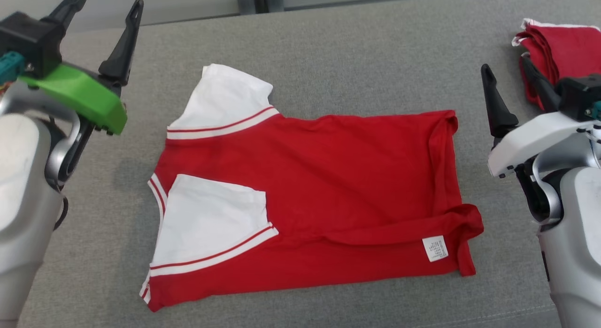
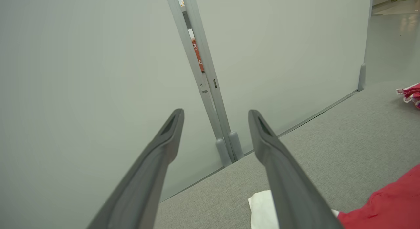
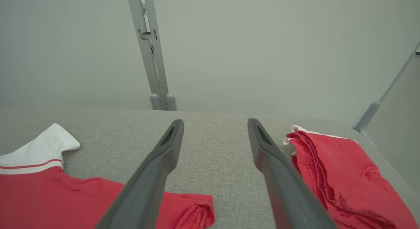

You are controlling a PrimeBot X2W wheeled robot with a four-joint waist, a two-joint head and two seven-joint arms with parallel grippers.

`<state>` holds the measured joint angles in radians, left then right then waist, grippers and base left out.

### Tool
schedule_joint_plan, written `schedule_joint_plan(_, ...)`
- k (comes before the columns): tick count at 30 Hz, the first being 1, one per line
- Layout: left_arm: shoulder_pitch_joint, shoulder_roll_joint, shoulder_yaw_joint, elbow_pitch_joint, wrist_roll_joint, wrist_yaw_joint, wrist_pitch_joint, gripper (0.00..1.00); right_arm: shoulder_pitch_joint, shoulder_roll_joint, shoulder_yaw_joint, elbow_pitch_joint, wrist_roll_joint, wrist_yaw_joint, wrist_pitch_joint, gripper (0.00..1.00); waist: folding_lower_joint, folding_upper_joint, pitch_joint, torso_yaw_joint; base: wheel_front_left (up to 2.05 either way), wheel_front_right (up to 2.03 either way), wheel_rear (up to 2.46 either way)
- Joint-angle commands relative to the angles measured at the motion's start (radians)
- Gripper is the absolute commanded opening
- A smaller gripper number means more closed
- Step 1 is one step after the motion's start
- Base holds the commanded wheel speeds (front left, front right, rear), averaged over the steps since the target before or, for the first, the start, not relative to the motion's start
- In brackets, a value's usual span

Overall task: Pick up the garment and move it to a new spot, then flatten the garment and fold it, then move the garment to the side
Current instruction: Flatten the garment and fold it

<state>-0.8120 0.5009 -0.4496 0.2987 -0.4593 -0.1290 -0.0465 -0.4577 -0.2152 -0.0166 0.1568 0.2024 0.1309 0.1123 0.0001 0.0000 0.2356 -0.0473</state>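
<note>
Both pairs of fingers stand wide apart and hold nothing: the left gripper (image 1: 105, 6) hangs over the far left part of the grey upholstered surface (image 1: 328, 50), and the right gripper (image 1: 506, 67) is near its right edge, between the garment's hem and a stack of red clothes (image 1: 563, 50) in the far right corner. The garment (image 1: 328, 177) lies mid-surface, partly folded. Its near sleeve (image 1: 211, 215) is laid in over the body, the near edge is turned up with the care label (image 1: 435, 248) showing, and the far sleeve (image 1: 225, 97) sticks out. Pinching only the top layer would likely drag these folds open. The rumpled hem corner (image 1: 465, 224) could bunch further. A careless reach on the right might snag the stack, since the fingers sit just beside it.
</note>
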Motion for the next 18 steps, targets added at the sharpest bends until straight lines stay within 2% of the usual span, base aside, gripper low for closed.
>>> schedule_joint_plan(1, -0.051, 0.016, -0.037, 0.035, -0.031, -0.001, 0.011, 1.00, -0.033, 0.004, 0.013, 0.025, 0.012, -0.001, 0.006, 1.00, -0.0001, 0.0000, 0.145, -0.073, 0.00, 0.00, 0.00)
schedule_joint_plan(7, -0.242, 0.051, -0.288, 0.192, -0.154, -0.001, 0.042, 1.00, -0.113, 0.024, 0.075, 0.161, 0.030, -0.001, 0.024, 1.00, -0.0001, 0.0000, 0.229, -0.114, 0.00, 0.00, 0.00)
schedule_joint_plan(13, -0.326, 0.062, -0.449, 0.312, -0.287, -0.001, 0.069, 1.00, -0.148, 0.045, 0.119, 0.238, 0.058, -0.001, 0.022, 1.00, -0.0001, 0.0000, 0.263, -0.136, 0.00, 0.00, 0.00)
schedule_joint_plan(18, -0.356, 0.079, -0.534, 0.392, -0.376, -0.001, 0.075, 1.00, -0.177, 0.062, 0.154, 0.285, 0.066, -0.001, -0.006, 1.00, -0.0001, 0.0000, 0.278, -0.157, 0.00, 0.00, 0.00)
